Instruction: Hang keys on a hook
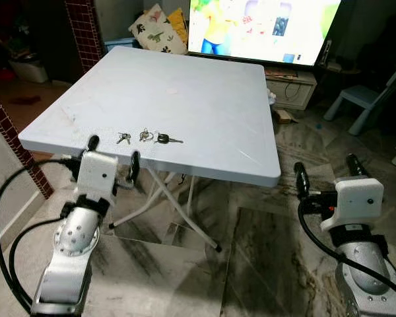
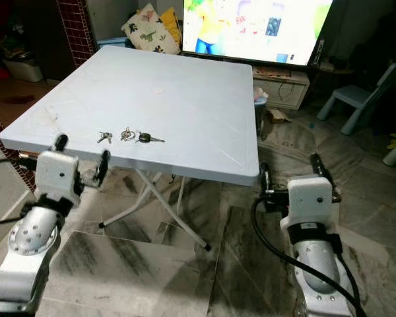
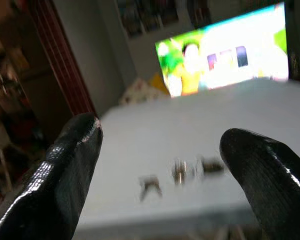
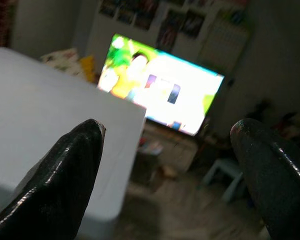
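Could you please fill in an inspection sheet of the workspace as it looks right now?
Surface: white folding table, top bare apart from the keys near its front edge.
Job's things: keys lie flat in a short row, one small bunch to the left, a black-headed key to the right; no hook seen.
Clutter: nothing seen on the table.
Grippers: left gripper open, at the table's front edge just short of the keys; right gripper open, off the table's right side over the floor.
Cables: black cables loop beside the left arm; another by the right wrist.
Surroundings: television switched on behind the table, dinosaur-print cushion, pale blue chair, marble-patterned floor.
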Tool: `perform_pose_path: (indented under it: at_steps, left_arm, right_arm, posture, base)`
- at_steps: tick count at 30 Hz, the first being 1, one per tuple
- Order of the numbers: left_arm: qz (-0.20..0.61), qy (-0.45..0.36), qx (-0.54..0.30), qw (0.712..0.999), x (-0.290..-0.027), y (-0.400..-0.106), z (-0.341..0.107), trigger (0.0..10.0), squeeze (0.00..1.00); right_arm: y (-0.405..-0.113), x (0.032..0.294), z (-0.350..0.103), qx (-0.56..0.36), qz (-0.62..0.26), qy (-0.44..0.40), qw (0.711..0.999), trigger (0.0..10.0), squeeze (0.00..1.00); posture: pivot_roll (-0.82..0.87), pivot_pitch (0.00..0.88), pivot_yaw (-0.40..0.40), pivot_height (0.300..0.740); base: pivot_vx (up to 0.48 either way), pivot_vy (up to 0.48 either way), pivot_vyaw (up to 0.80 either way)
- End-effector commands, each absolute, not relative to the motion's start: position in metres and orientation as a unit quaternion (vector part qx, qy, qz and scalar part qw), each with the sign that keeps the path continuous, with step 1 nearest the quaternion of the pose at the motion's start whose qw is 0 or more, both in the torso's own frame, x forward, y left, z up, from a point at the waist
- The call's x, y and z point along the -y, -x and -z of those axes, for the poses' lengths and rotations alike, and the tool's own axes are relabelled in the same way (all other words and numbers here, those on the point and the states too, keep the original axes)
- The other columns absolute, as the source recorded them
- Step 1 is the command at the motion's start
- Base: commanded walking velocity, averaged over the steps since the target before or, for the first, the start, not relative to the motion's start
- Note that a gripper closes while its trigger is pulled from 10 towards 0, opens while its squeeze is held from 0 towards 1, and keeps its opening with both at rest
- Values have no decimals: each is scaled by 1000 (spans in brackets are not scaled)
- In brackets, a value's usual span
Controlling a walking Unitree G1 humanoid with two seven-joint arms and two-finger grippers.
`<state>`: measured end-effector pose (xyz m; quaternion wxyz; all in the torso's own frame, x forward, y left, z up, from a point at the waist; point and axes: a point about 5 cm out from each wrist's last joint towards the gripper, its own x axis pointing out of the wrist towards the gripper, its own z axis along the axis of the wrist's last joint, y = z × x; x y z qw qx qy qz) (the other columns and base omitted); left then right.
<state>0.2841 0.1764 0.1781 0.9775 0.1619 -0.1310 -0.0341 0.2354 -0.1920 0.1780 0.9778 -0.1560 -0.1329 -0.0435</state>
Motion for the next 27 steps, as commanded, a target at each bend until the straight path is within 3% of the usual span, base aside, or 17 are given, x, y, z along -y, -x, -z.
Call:
perform_pose_path:
  at_steps: [1, 10, 15, 21, 27]
  left_arm:
    - [37, -151, 168, 973, -169, -289, -197, 10000, 0]
    - [48, -144, 190, 970, -159, -296, -207, 10000, 0]
    - [92, -138, 66, 984, -163, -295, -160, 10000, 0]
    - [26, -110, -80, 990, -209, -285, -99, 10000, 0]
    - [65, -91, -81, 991, -206, -284, -93, 10000, 0]
  right_arm:
    - [-239, 196, -196, 166, 61, 161, 971, 10000, 0]
    - [-243, 192, -200, 175, 53, 164, 969, 10000, 0]
    - [-242, 193, -168, 92, 34, 92, 991, 10000, 0]
    - [-233, 205, -126, 10, 46, 30, 998, 10000, 0]
    - [-227, 206, -105, -19, 20, 33, 999, 10000, 0]
  posture:
    - [68, 0, -66, 740]
    - [67, 0, -67, 740]
    - [69, 0, -69, 740]
    - [73, 0, -75, 740]
    - [80, 0, -83, 740]
  base:
    - [0, 0, 0]
    - [0, 0, 0]
    - [0, 0, 0]
    - [0, 0, 0]
    - [0, 0, 0]
